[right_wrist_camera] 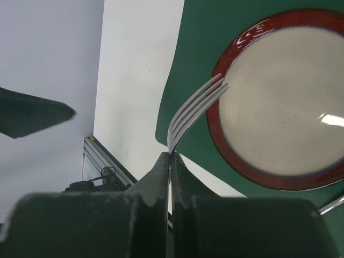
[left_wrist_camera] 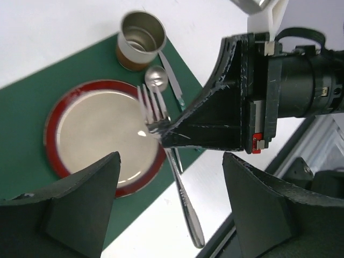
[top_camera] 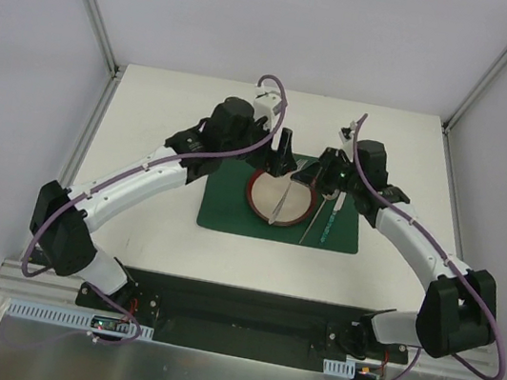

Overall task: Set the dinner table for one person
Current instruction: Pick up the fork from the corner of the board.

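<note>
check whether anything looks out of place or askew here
The silver metal fork is not lying flat: the right gripper pinches it near the tines, slanting above the edge of the red-rimmed round plate on the dark green rectangular placemat. Nothing looks spilled or damaged.

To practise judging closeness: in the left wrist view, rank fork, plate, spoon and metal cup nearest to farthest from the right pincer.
1. fork, held in the right pincer.
2. plate, just left of it.
3. spoon, beyond the rim.
4. metal cup, farthest back.

White dinner table (top_camera: 166, 104); dark green placemat (top_camera: 226, 210) flat at centre
</note>
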`<state>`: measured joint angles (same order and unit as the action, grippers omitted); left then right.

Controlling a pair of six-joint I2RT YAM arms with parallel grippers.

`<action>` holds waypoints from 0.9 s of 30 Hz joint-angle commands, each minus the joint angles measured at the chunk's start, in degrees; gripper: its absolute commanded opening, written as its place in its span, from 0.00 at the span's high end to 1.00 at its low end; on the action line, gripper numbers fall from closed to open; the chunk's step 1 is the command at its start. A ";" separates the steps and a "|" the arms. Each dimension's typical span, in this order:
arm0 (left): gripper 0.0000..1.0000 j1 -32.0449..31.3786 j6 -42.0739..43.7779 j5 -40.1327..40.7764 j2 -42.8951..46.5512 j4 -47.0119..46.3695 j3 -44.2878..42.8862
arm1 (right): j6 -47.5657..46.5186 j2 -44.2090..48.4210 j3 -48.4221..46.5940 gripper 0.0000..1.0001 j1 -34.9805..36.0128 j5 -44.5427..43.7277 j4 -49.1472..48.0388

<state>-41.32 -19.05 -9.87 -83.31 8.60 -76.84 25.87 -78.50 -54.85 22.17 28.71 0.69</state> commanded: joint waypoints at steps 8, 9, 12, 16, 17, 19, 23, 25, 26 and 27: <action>0.30 -2.54 -6.62 -19.65 -7.39 -6.14 3.00 | -1.61 -0.43 -3.51 0.99 2.96 -3.92 -2.89; 0.32 -2.80 -6.62 -20.62 -7.92 -6.14 3.18 | -1.87 -0.69 -3.68 0.99 2.96 -4.18 -2.80; 0.34 -3.59 -6.79 -23.44 -7.66 -6.14 4.94 | -2.92 -1.74 -4.65 1.00 2.70 -4.54 -2.18; 0.34 -3.94 -6.18 -23.89 -5.12 -6.05 9.76 | -3.63 -2.71 -6.14 0.99 1.82 -4.01 -1.39; 0.34 -3.94 -5.57 -23.71 -4.41 -5.79 10.47 | -3.81 -2.54 -6.41 0.99 1.65 -3.84 -1.30; 0.33 -3.94 -4.95 -22.22 -2.39 -5.00 11.88 | -3.98 -2.45 -6.76 0.99 1.12 -3.75 -0.95; 0.32 -3.86 -1.53 -18.44 -0.45 -0.35 9.70 | -4.60 -2.62 -8.08 0.99 0.33 -4.10 -0.95; 0.32 -3.86 -0.73 -16.51 0.16 2.20 7.16 | -5.04 -3.06 -8.43 0.99 -0.02 -4.01 0.63; 0.31 -3.86 0.06 -15.98 0.51 3.08 6.36 | -5.21 -3.15 -8.43 0.99 -0.11 -4.01 0.89; 0.31 -3.94 0.41 -15.28 1.04 3.44 5.74 | -5.39 -3.15 -8.26 0.99 -0.20 -4.19 0.98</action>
<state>-45.32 -22.41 -28.82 -86.13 9.37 -66.37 21.98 -81.67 -60.40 22.52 24.47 1.39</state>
